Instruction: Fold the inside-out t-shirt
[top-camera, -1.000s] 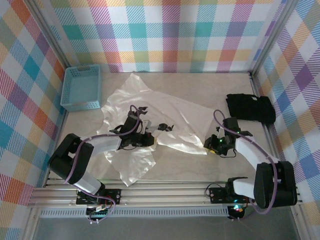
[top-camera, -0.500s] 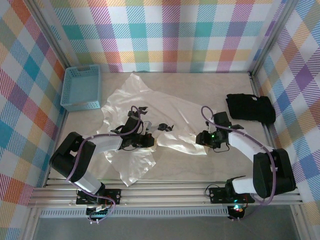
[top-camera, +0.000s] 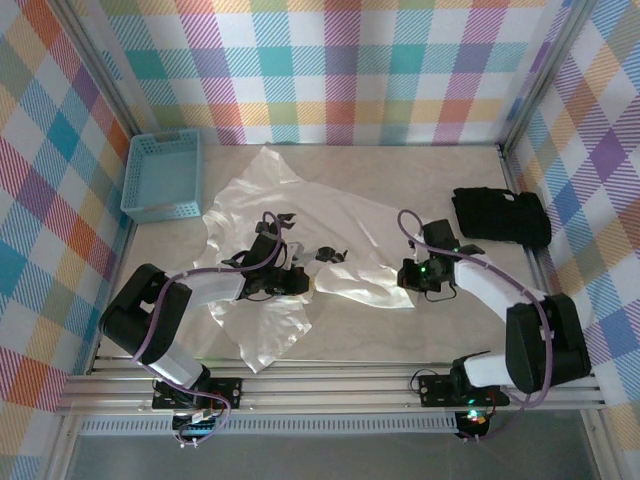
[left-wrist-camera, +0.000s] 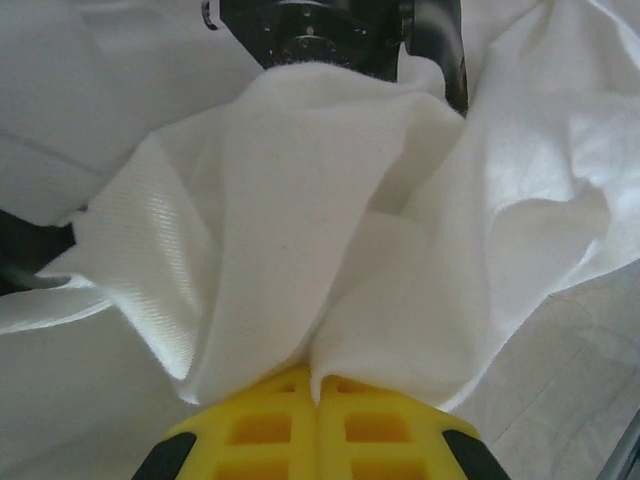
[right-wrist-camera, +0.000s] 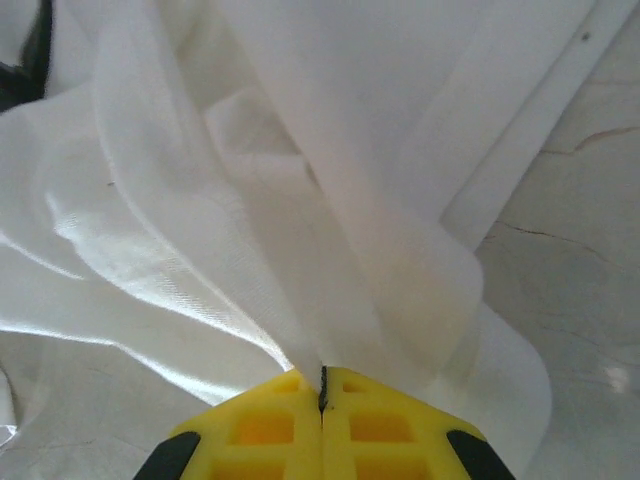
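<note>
While the inside-out t-shirt (top-camera: 330, 225) lies spread and rumpled over the middle of the table (top-camera: 420, 335), both arms reach into it from the near edge. The white cloth runs from a far point near the back wall down to a loose flap close to the front rail, with wrinkles and folded-over edges throughout.

The left gripper (top-camera: 300, 283) sits low on the shirt's near-left part. From the left wrist, its yellow fingers (left-wrist-camera: 250, 430) are pressed together with a bunch of the t-shirt (left-wrist-camera: 280, 200) pinched in the seam between them; the fabric rises out of the left gripper (left-wrist-camera: 318, 395) in a gathered peak and drapes away on both sides. A strip of bare table (left-wrist-camera: 575, 340) shows at the lower right of that view.

The right gripper (top-camera: 408, 278) is at the shirt's right-hand edge. From the right wrist, the right gripper (right-wrist-camera: 322, 385) is likewise closed on cloth: the yellow fingers (right-wrist-camera: 400, 425) meet along a thin dark line, and a pleated fold of the t-shirt (right-wrist-camera: 250, 200) fans upward from that line (the hem band crosses the upper right corner). Pale, marbled table (right-wrist-camera: 580, 260) lies beside the fold.

A blue basket (top-camera: 160, 175) stands at the far left corner, just beside the shirt's left edge. A black folded garment (top-camera: 500, 218) lies at the right side, well apart from the white cloth.
</note>
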